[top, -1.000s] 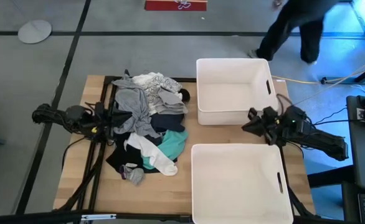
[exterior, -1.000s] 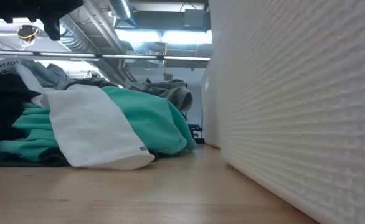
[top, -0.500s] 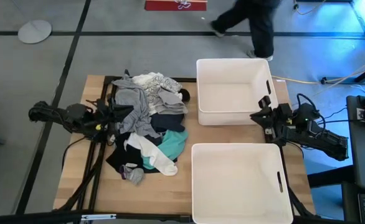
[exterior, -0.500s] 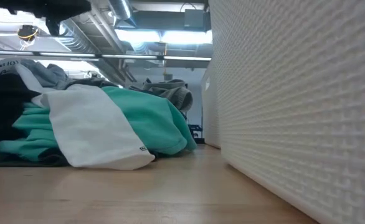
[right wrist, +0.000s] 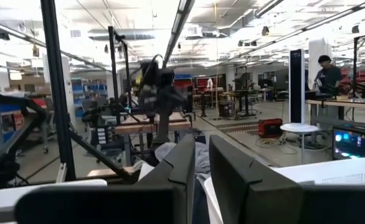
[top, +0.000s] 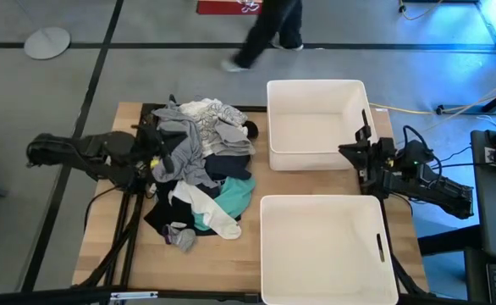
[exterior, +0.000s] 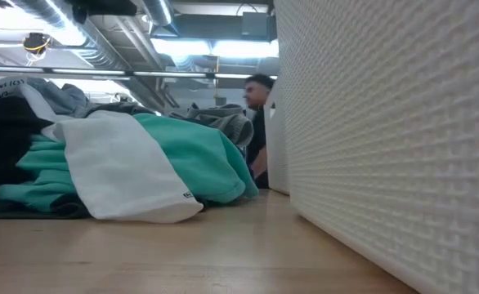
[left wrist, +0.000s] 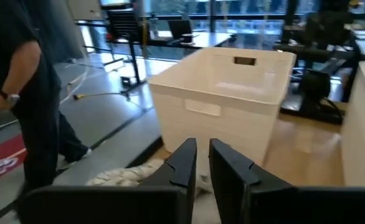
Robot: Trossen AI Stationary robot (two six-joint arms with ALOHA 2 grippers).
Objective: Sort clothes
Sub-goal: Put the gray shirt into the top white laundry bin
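Left end effector (top: 157, 161) at left edge of mixed soft fabric clothes pile (top: 201, 165), centre-left of high frame on wood counter (top: 104, 246); fingers near-together, nothing held. Right end effector (top: 355, 157) idle by upper white plastic bin (top: 316, 89), near-together too. Step: reach for 1st garment. Next: open, descend, pinch.

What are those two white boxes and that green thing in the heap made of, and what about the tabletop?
The two white bins look like moulded plastic: stiff walls, cut-out handles, and a fine dotted texture in the low view. The teal garment seems a soft knit, perhaps fleece or jersey; it slumps in rounded folds with a matte surface. The table appears to be pale wood, with a faint grain showing.
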